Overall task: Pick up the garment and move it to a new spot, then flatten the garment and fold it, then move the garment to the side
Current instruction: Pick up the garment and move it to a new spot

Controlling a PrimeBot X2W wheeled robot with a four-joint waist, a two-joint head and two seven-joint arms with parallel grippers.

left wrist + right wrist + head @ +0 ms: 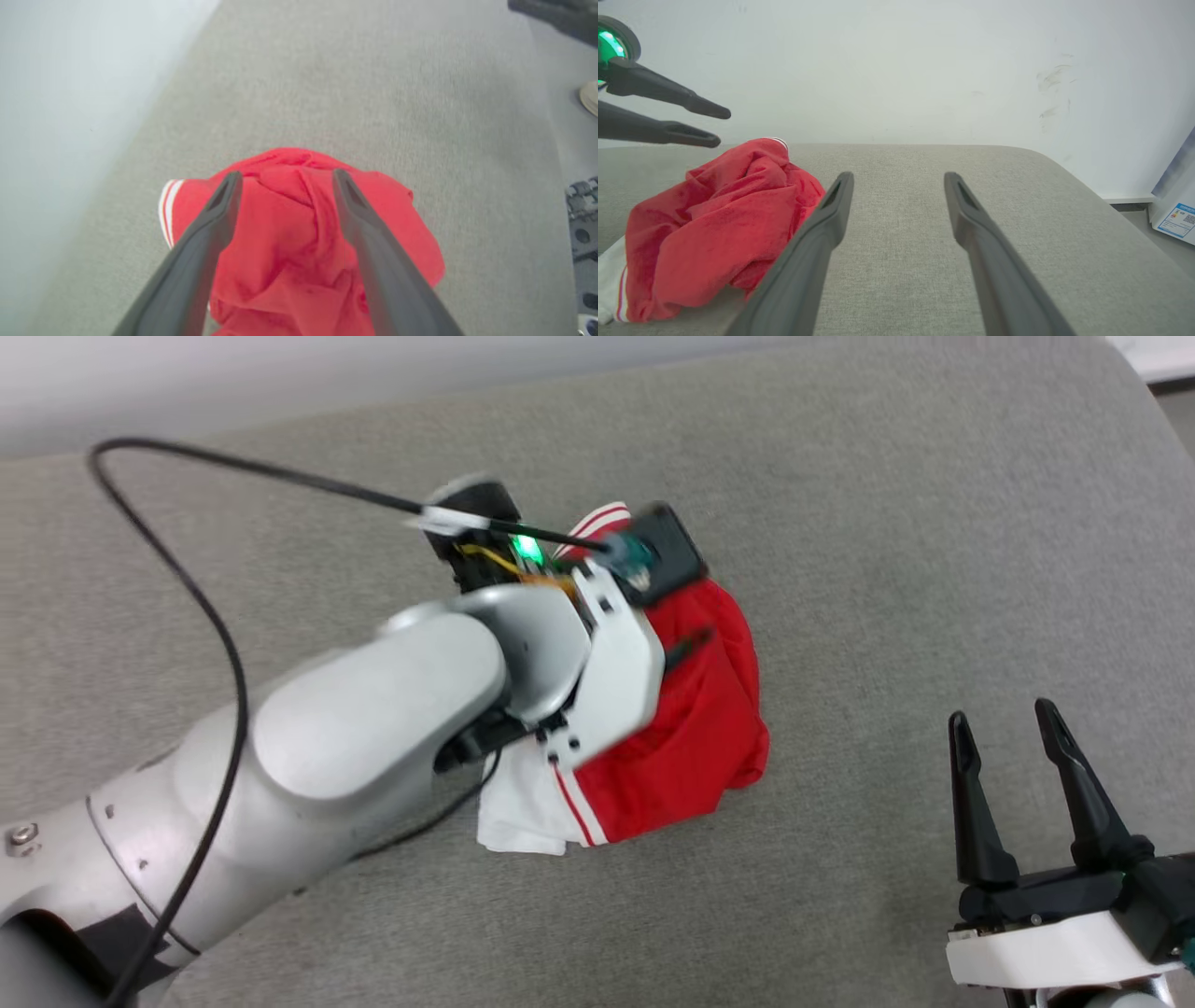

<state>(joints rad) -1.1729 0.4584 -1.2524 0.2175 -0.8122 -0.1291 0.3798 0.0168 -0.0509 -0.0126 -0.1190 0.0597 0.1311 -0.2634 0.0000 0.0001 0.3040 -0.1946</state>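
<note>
The garment (700, 747) lies crumpled in a red heap on the grey cushioned surface (887, 523), a white sleeve with striped trim sticking out at its near left. My left gripper (285, 175) hovers just over the heap, open, with nothing between its fingers. From the right wrist view the left gripper (721, 126) hangs a little above the garment (714, 224) without touching it. My right gripper (1001, 712) stands open and empty to the right of the heap, well apart from it. In the left wrist view the garment (280, 242) bunches between and under the two fingers.
A black cable (187, 588) loops from the left arm over the cushion's left part. A pale wall runs along the cushion's far edge. The cushion's right end rounds off, with a labelled box (1176, 214) on the floor beyond it. Bare cushion lies right of and behind the heap.
</note>
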